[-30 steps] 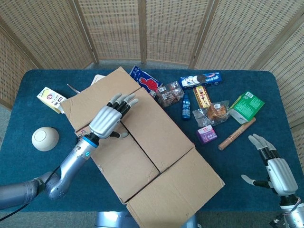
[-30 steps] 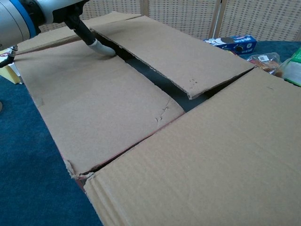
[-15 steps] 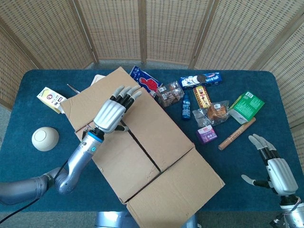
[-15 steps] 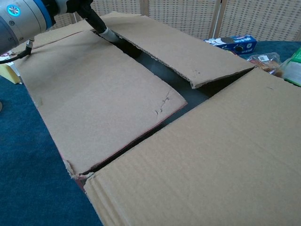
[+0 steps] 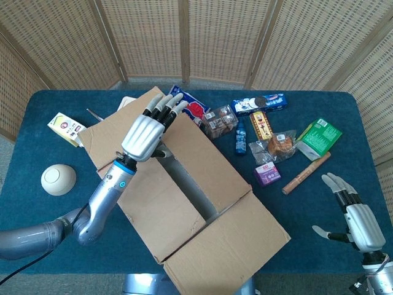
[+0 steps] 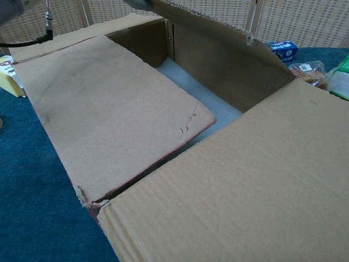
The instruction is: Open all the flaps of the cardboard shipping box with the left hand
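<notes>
The cardboard shipping box (image 5: 184, 184) lies in the middle of the blue table. My left hand (image 5: 146, 134) is over its far end, fingers stretched across the right inner flap (image 5: 206, 163), thumb under that flap's edge. In the chest view this flap (image 6: 218, 52) stands raised, and the box's pale floor (image 6: 191, 93) shows beneath it. The left inner flap (image 6: 109, 109) lies flat over the opening. The near outer flap (image 6: 245, 185) is folded out toward me. The far outer flap (image 5: 107, 132) is also folded out. My right hand (image 5: 356, 216) rests open at the front right of the table.
Right of the box lie a blue snack pack (image 5: 187, 104), a cookie box (image 5: 259, 103), a small blue bottle (image 5: 241, 139), a purple box (image 5: 267, 174), a wooden stick (image 5: 306, 173) and a green pack (image 5: 319, 138). Left of it sit an upside-down cream bowl (image 5: 58, 179) and a yellow carton (image 5: 66, 128).
My left hand has moved up and away from me, and the right inner flap has swung up from nearly flat. The box's inside now shows. The right hand has not moved.
</notes>
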`<action>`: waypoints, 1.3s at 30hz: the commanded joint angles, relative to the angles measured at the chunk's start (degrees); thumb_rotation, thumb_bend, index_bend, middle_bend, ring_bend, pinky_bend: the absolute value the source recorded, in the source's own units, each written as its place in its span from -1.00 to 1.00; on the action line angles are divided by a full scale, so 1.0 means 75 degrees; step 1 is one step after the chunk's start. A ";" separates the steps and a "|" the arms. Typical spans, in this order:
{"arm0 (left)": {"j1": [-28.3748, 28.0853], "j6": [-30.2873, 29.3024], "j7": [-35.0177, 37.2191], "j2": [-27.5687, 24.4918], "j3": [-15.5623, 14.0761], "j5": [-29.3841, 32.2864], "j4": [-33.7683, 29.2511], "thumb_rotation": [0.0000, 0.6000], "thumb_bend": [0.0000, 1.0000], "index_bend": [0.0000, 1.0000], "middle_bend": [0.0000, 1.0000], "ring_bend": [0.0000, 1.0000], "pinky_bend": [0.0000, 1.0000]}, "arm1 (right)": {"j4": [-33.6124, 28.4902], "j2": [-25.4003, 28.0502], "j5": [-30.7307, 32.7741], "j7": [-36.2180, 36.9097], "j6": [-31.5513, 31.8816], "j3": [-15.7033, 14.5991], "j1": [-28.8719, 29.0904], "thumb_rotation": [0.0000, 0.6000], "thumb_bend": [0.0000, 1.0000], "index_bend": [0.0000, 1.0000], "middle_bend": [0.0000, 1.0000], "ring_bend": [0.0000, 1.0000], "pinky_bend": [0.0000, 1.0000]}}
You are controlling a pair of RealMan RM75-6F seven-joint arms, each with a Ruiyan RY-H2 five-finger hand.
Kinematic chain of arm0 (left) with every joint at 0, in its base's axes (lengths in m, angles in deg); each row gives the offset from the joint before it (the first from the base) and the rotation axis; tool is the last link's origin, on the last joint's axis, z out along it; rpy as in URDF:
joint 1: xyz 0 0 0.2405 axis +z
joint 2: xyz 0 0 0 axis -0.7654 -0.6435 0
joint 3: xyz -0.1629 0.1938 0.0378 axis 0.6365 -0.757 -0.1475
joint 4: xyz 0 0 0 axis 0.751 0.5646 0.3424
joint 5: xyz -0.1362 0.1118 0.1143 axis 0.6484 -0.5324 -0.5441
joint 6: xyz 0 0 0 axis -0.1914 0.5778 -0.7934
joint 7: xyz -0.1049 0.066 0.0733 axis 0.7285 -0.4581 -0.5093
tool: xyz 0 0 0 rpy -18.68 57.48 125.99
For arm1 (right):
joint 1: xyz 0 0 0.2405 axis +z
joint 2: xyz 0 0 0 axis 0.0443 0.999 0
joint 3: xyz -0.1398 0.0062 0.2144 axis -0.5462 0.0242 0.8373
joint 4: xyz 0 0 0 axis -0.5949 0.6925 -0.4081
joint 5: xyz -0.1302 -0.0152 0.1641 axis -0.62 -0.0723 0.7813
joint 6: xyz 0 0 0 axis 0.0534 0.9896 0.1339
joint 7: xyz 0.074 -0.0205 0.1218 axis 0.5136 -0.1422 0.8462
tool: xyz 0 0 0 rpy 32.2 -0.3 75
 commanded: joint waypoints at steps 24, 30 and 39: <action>-0.2922 0.1985 -0.0395 0.1145 0.1073 0.1156 0.3685 1.00 -0.77 -1.00 -1.00 -1.00 -0.91 | -0.0093 0.0077 0.0264 0.0213 -0.0380 0.0141 0.0225 1.00 -0.90 -1.00 -1.00 -1.00 -0.79; -0.3674 0.2133 -0.0074 0.1797 0.1146 0.1120 0.5089 1.00 -0.77 -1.00 -1.00 -1.00 -0.92 | -0.0003 0.0073 0.0387 0.0258 -0.0423 0.0122 0.0182 1.00 -0.90 -1.00 -1.00 -1.00 -0.79; -0.3497 0.1935 0.0593 0.1729 0.0771 0.0823 0.4897 1.00 -0.77 -1.00 -1.00 -1.00 -0.92 | 0.0121 0.0074 0.0287 0.0303 -0.0281 0.0015 0.0040 1.00 -0.90 -1.00 -1.00 -1.00 -0.79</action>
